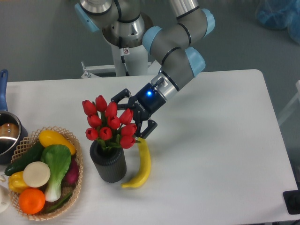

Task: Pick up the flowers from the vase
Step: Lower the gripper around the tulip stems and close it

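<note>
Black pincer, white lettering on its body unreadable, spread around the flowers in the vase.

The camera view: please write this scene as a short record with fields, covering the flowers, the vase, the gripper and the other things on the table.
flowers: red tulips, upright in the vase
vase: dark ribbed cylinder, standing on the white table
gripper: at the bunch's right side, fingers spread around the buds, not visibly closed
banana: lying right of the vase
basket: woven, left of the vase, holding vegetables and fruit
pot: at the left edge
</note>
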Controlling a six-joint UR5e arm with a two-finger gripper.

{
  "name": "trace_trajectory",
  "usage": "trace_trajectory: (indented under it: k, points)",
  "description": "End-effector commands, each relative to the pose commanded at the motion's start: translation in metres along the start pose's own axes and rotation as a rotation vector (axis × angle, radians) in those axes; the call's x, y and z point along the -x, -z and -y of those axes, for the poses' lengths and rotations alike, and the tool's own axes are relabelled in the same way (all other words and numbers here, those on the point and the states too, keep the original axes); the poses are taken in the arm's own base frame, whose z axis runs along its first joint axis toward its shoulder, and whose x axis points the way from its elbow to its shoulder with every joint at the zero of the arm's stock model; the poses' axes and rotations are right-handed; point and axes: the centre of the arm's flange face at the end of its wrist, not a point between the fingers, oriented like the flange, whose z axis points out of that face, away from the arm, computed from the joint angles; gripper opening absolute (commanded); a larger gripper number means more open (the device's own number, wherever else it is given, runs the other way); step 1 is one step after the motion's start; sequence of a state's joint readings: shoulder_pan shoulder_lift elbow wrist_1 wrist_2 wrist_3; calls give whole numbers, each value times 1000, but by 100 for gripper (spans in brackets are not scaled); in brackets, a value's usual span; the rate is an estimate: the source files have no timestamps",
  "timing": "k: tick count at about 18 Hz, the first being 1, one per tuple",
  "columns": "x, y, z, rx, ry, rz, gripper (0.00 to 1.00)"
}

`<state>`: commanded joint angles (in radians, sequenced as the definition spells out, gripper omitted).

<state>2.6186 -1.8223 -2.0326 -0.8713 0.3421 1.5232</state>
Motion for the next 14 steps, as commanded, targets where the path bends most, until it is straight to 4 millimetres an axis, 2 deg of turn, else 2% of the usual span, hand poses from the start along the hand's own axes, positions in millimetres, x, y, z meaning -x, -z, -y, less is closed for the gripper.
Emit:
trace_trajectory:
  k: [14]
  points:
    - [11,-14,11,-12,5,-24,100]
